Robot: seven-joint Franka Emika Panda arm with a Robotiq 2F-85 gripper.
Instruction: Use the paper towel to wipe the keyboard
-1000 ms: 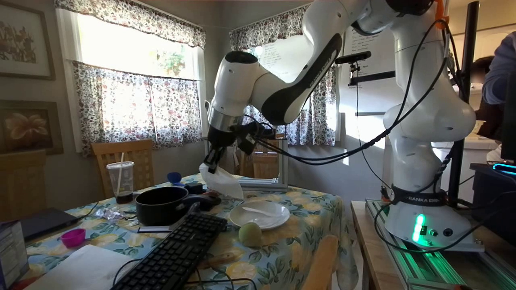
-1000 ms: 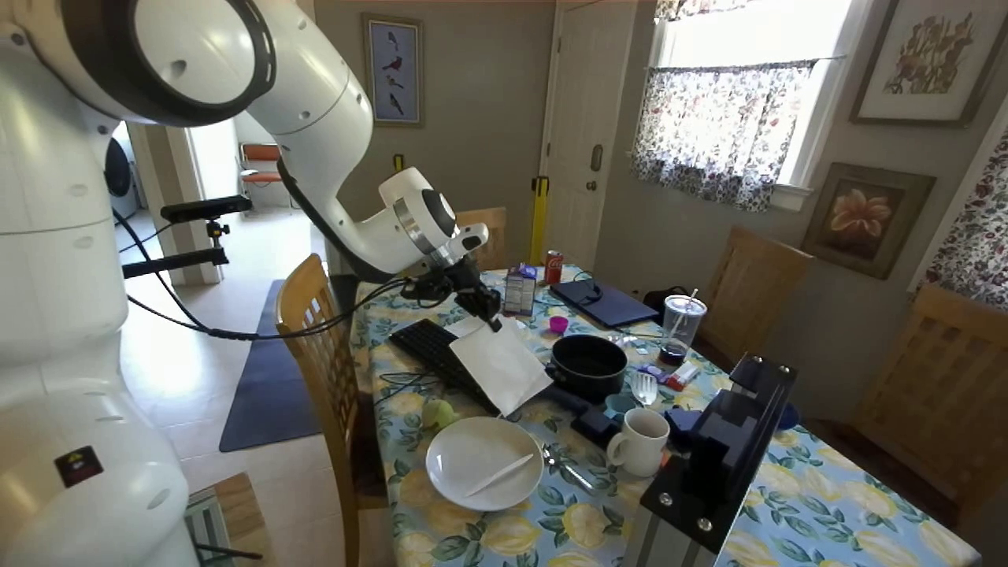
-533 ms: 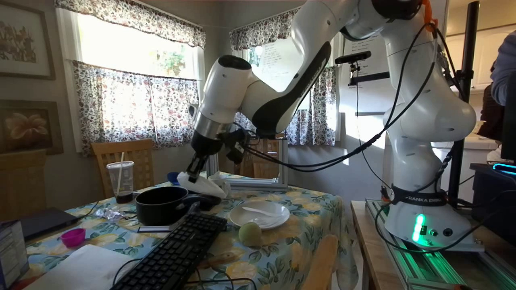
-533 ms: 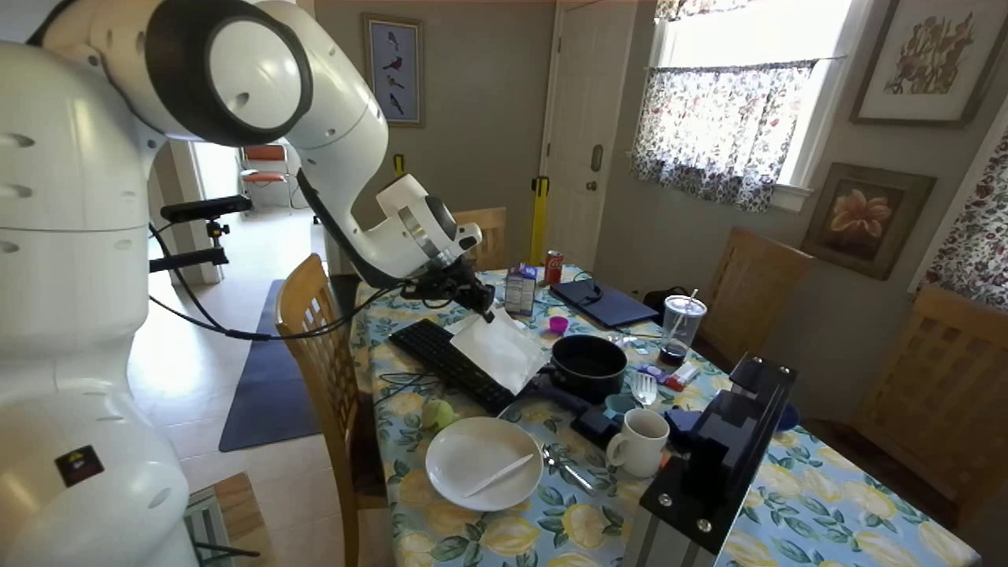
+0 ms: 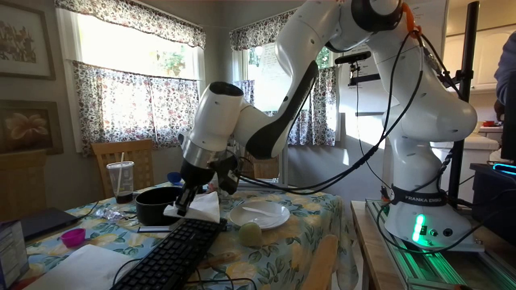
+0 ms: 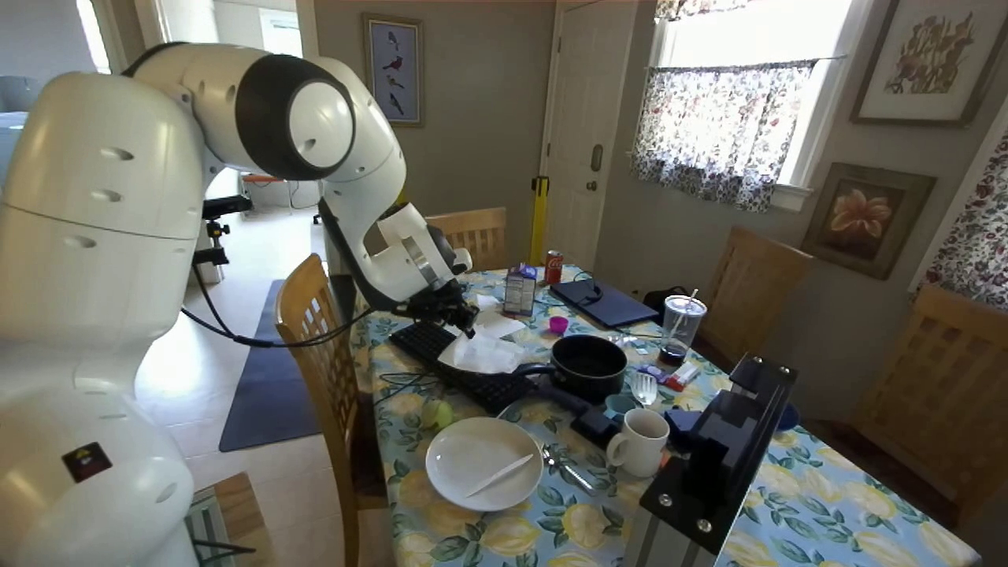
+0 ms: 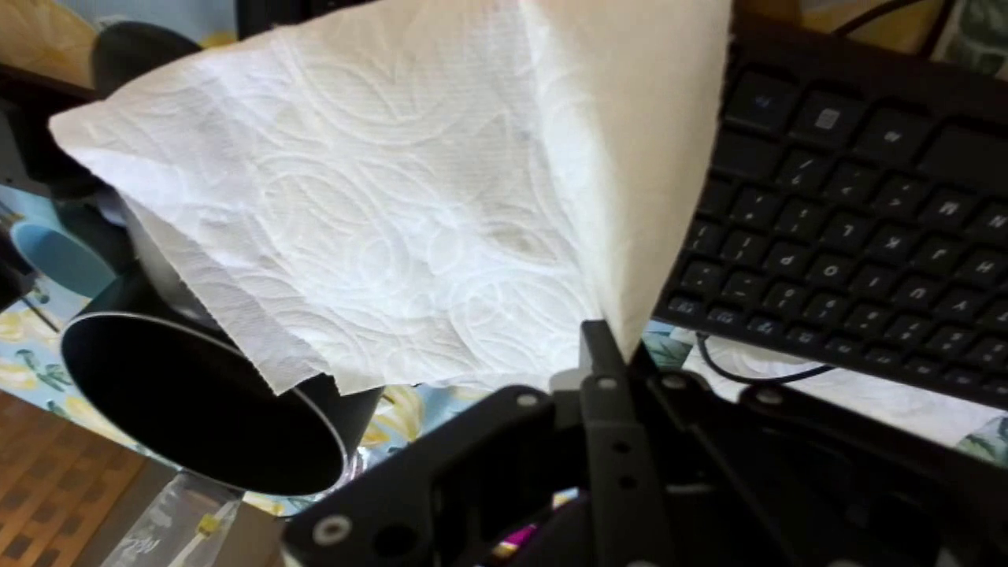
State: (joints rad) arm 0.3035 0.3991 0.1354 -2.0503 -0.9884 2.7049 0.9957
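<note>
pincer pinching paper towel by an edge in wrist view, sheet overlapping part of keyboard. in an exterior view, paper towel spreads beside pan at keyboard's far end; contact unclear. in an exterior view, keyboard shows bare either side, plate nearby. pickup done; wiping looks barely begun, if at all; most left.

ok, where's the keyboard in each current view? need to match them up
In an exterior view: keyboard at lower left of centre, slanting, cut off by the bottom edge.
In an exterior view: keyboard just left of and below centre, partly hidden by the paper towel.
Wrist view: keyboard on the right, cut off by the right edge.
Shared landmark: black pot, visible in all three.
</note>
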